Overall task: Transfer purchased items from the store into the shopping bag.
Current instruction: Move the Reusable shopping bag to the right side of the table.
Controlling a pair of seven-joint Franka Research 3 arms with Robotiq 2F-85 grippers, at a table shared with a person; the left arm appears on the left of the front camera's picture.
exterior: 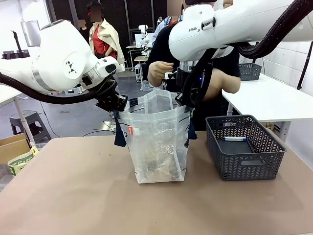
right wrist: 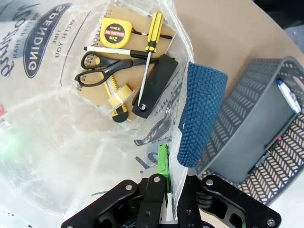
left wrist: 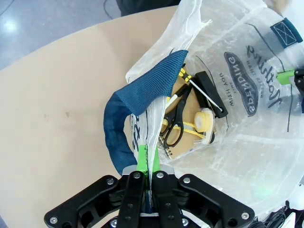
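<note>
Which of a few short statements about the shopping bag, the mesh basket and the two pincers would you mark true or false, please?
1. The left pincer is clamped on the rim of the shopping bag. True.
2. The mesh basket holds a yellow tape measure. False: the tape measure lies inside the bag; the basket holds a white-and-blue pen.
3. Black-handled scissors lie in the bag. True.
4. The bag lies flat on its side. False: it stands upright on the table, its mouth held open.
5. The right pincer hangs open over the basket. False: it is shut on the bag's rim, beside a navy handle.
</note>
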